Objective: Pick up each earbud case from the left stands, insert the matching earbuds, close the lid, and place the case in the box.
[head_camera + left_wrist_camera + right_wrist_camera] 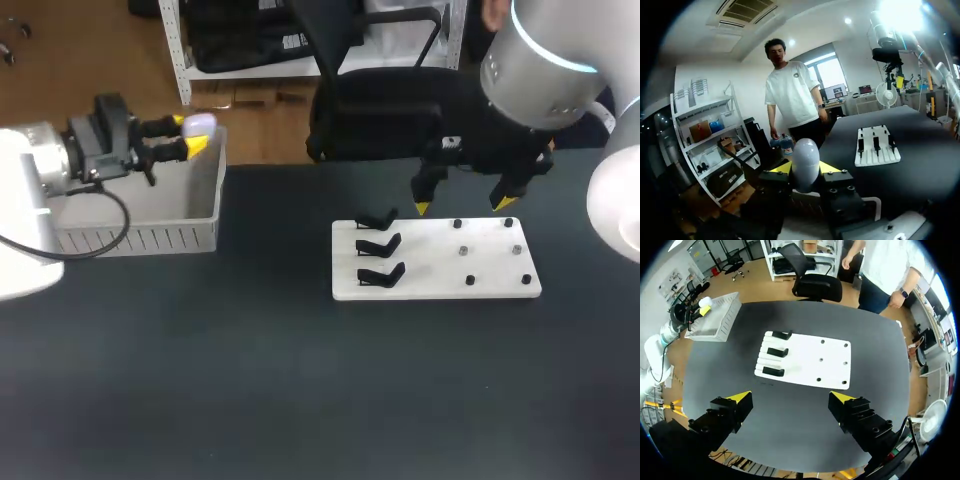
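Placement next: yellow-tipped left gripper [196, 137] clamps the pale rounded earbud case [201, 124] above the white slatted plastic box [150, 238]. Lower it inside the walls before releasing. Right gripper [465, 205] hangs wide open, empty.

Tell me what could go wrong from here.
1. The left gripper pinches the rounded white earbud case only at its lower end; it may slip out.
2. The case hangs near the far corner of the box, so a release could strike the rim or fall outside.
3. Small pieces sit on the white board; the case may be unfilled.
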